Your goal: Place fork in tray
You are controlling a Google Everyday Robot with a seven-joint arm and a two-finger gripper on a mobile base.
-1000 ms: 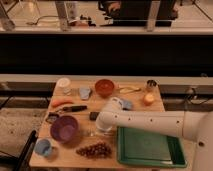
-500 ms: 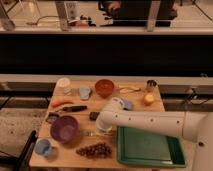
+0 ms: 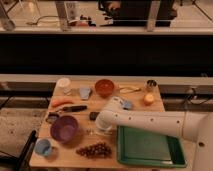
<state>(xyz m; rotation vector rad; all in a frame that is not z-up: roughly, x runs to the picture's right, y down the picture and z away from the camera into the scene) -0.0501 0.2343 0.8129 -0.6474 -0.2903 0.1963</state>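
— Is the fork point(image 3: 93, 132) lying in the tray point(image 3: 150, 148) yet?
— No, it's resting on the surface beside the purple bowl point(image 3: 64, 128) (hand point(image 3: 102, 127) hovering over it, grip unclear).

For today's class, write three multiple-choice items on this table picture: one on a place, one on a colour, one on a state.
1. Where is the pincer?
A. Over the table, between purple bowl and tray
B. Inside the tray
C. Above the orange bowl

2. What colour is the tray?
A. Red
B. Green
C. White

3. What does the tray hold?
A. Grapes
B. A bowl
C. Nothing visible

Key:
1 A, the arm ends just left of the tray.
2 B, its rim and floor are green.
3 C, its floor is bare; the grapes lie on the table.
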